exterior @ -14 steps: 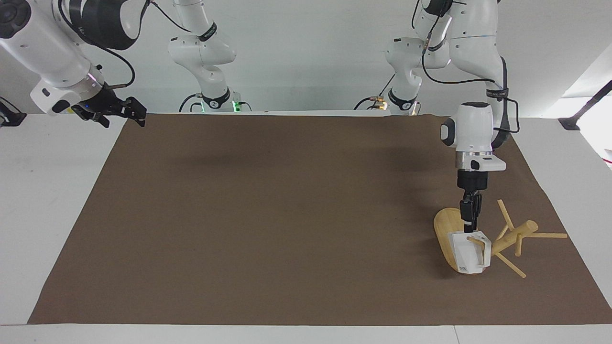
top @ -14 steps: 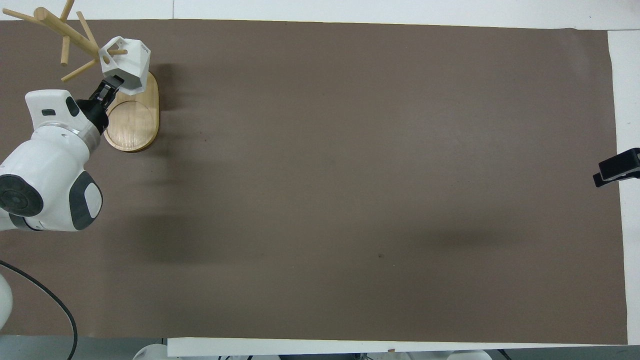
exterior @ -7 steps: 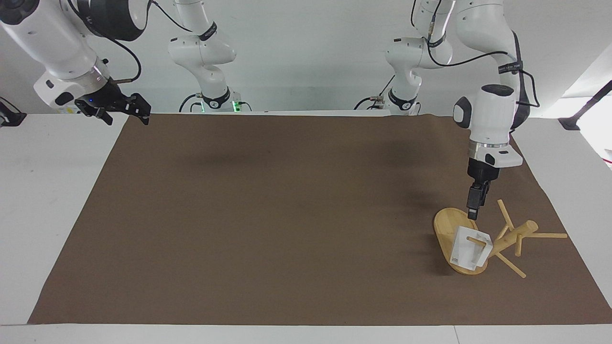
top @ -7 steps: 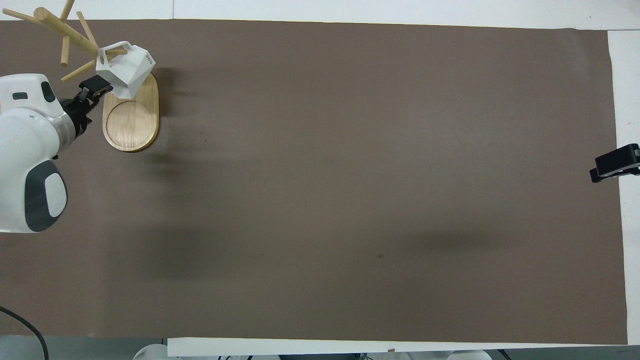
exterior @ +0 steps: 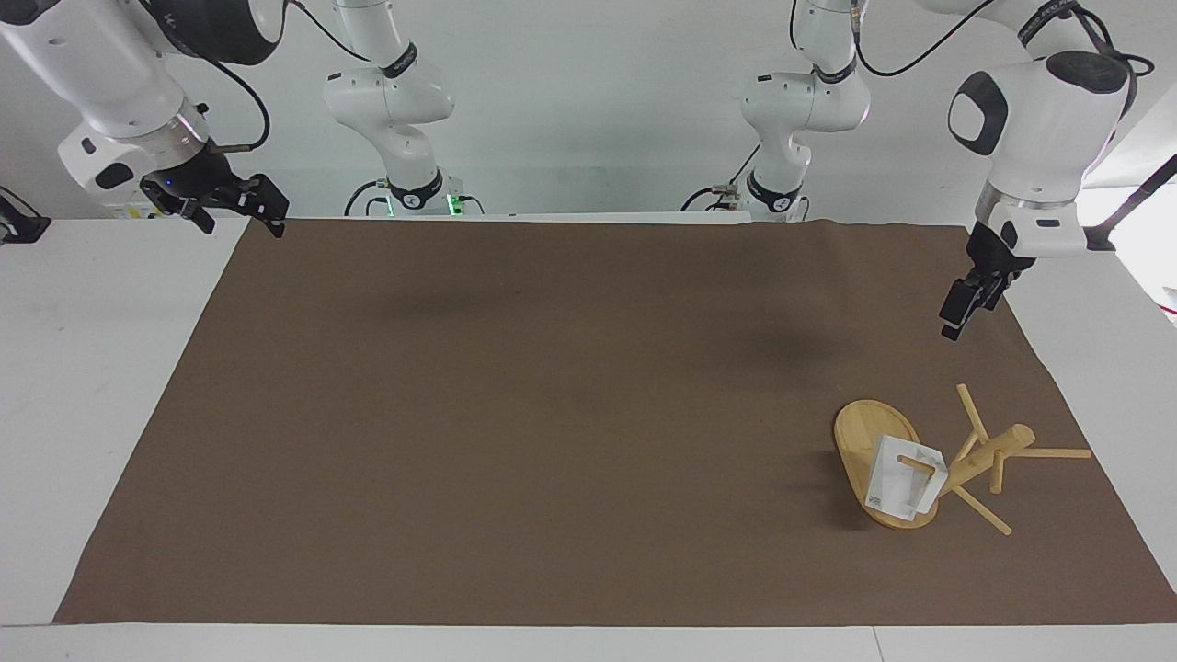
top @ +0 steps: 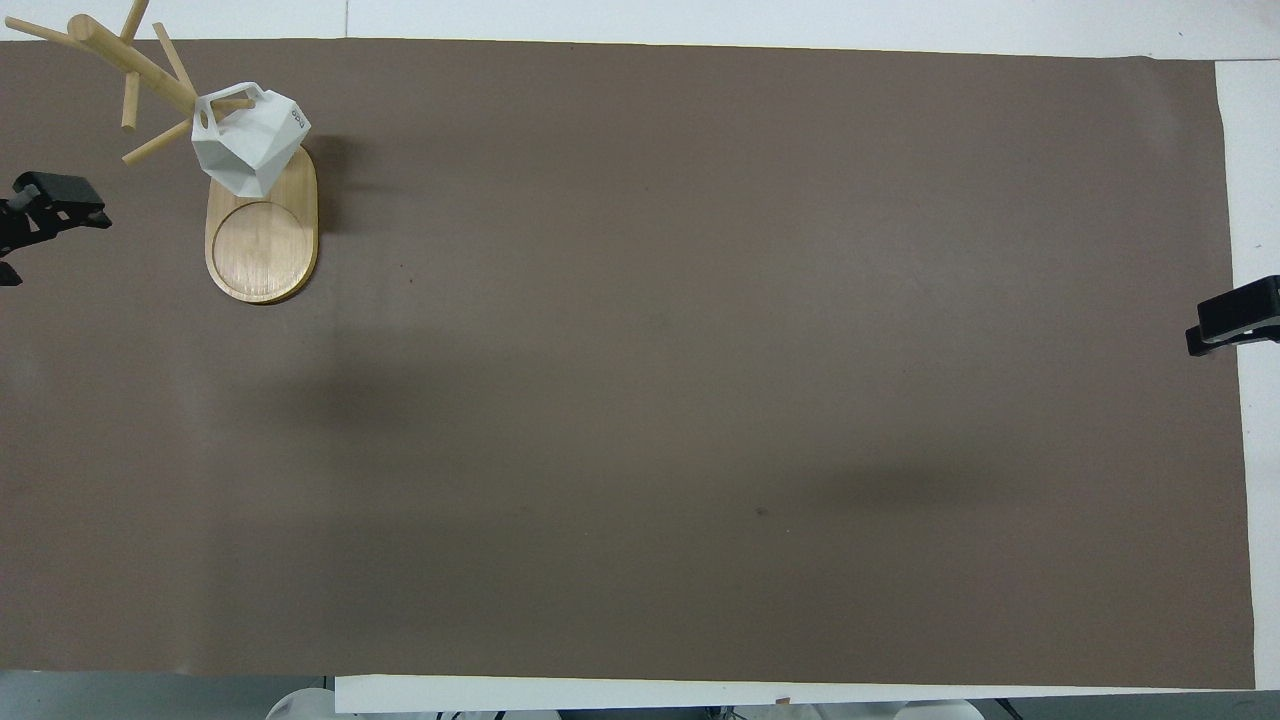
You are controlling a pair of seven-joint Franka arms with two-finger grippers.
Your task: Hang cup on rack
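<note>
The white faceted cup (exterior: pixel 904 487) hangs by its squarish handle on a low peg of the bamboo rack (exterior: pixel 988 455), over the rack's oval base (exterior: pixel 860 437). In the overhead view the cup (top: pixel 250 135) sits against the post (top: pixel 130 62) above the base (top: pixel 262 240). The rack stands on the brown mat toward the left arm's end of the table. My left gripper (exterior: pixel 956 322) is open and empty, raised over the mat's edge, apart from the rack; its tip shows in the overhead view (top: pixel 50 205). My right gripper (exterior: pixel 262 207) is open and empty, waiting by the middle of the mat's edge at its own end (top: pixel 1230 322).
A brown mat (exterior: pixel 552 414) covers most of the white table (exterior: pixel 101 368). Several bare pegs (exterior: pixel 1053 452) stick out from the rack's post toward the mat's edge.
My left gripper let go of the cup, rose and drew back from the rack toward its own base. The cup swung a little and now hangs still on the peg.
</note>
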